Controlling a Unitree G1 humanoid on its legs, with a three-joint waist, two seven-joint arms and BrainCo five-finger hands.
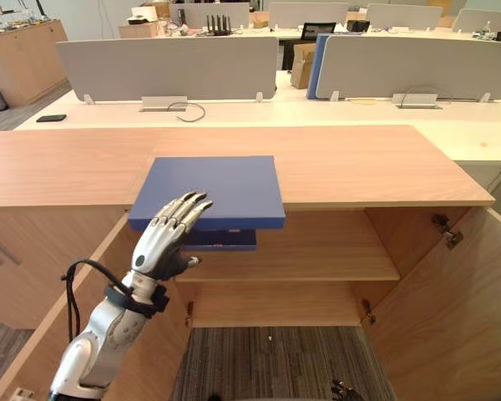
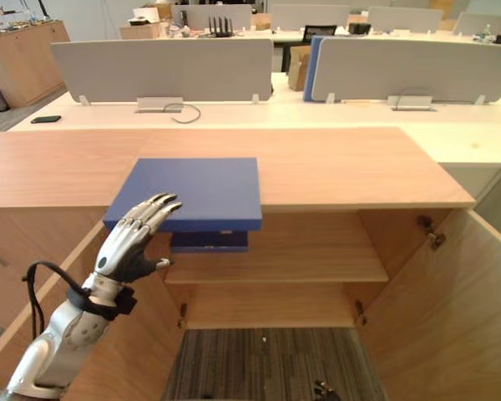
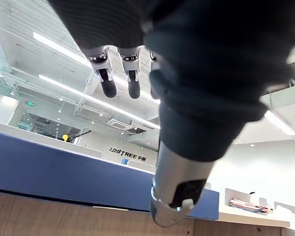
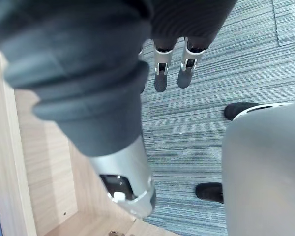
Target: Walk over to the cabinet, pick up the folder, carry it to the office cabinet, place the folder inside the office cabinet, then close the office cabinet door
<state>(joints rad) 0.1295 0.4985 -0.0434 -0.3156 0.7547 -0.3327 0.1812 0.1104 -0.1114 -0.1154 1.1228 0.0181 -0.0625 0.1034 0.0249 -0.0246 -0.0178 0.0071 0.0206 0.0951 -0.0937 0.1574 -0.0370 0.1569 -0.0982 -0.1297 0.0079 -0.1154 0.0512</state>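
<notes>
A flat blue folder lies on the wooden cabinet top, its front edge hanging out over the open cabinet. My left hand is raised at the folder's front left corner. It is open, with straight fingers over the corner and the thumb lower, in front of the folder's blue edge. I cannot tell if the fingers touch it. A darker blue thing shows just under the folder, at the shelf. My right hand hangs open over the carpet beside the cabinet.
Both cabinet doors stand open, the right door and the left door flanking me. One wooden shelf is inside. Behind the cabinet are white desks with grey partitions, a black phone and a cardboard box.
</notes>
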